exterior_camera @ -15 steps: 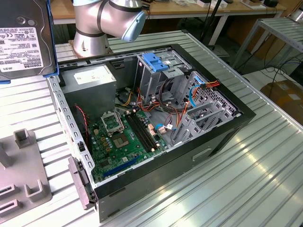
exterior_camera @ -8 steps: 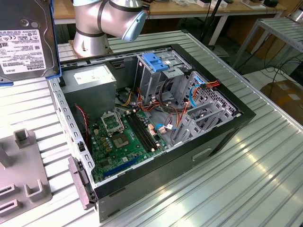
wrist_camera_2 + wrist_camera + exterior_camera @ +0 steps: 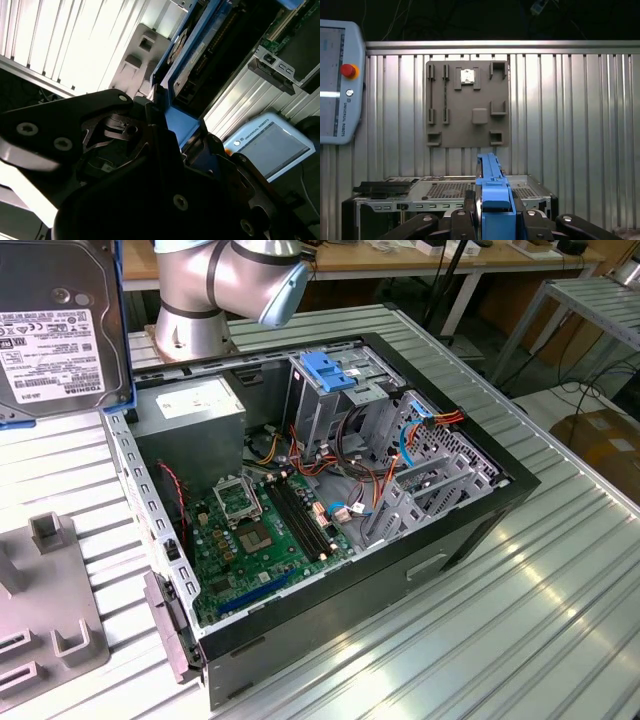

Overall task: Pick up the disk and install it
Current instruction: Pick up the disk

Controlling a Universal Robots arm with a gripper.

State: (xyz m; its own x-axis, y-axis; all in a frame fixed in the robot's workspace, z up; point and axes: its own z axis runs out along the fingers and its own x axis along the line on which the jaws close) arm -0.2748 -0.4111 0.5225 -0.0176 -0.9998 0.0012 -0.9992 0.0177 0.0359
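Observation:
The disk, a grey hard drive with a white label in a blue carrier, hangs in the air at the exterior view's upper left, above the table and beside the open computer case. In the first wrist view my gripper is shut on the disk's blue carrier, seen edge-on and standing upright between the black fingers. The second wrist view shows the disk reaching out from the gripper. The grey drive cage with a blue handle block stands inside the case.
A grey fixture plate lies on the slatted metal table at the exterior view's left, also in the first wrist view. A teach pendant lies beside it. The case holds a motherboard, cables and a power supply.

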